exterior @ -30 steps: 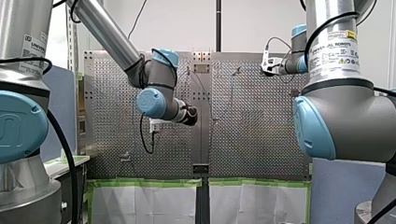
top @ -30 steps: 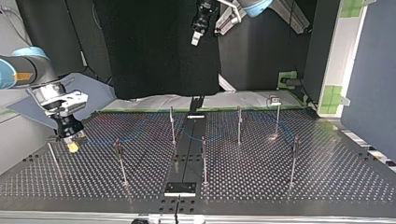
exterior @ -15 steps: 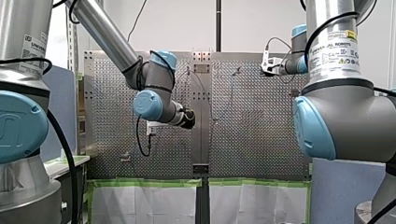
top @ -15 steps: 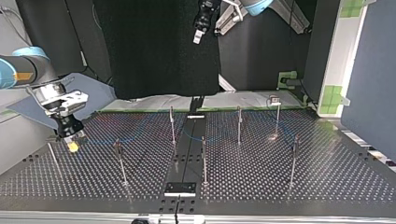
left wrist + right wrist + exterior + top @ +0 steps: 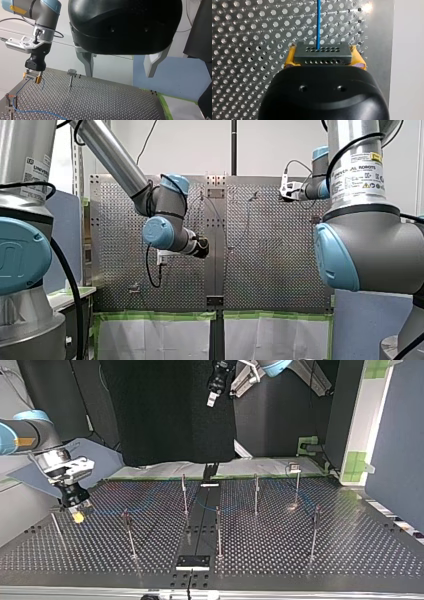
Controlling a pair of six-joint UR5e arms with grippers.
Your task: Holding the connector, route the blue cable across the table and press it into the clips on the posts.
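My right gripper is shut with its yellow pads on the grey connector, low over the table near one side edge. The blue cable leaves the connector ahead of the fingers. In the top view my right gripper is at the left, and the cable trails across the board past the posts. My left gripper hangs high above the far edge, open and holding nothing. In the left wrist view its pale fingers stand wide apart, with my right gripper far ahead.
Several thin clip posts stand on the perforated table, such as one at the top view's right and another near my right gripper. A dark centre strip splits the board. Green-taped paper lies by the table's near edge in the front view.
My left arm shifted slightly in the first half second, its gripper rising a little in the top view. Since then it holds still. My right gripper has stayed in place with the connector.
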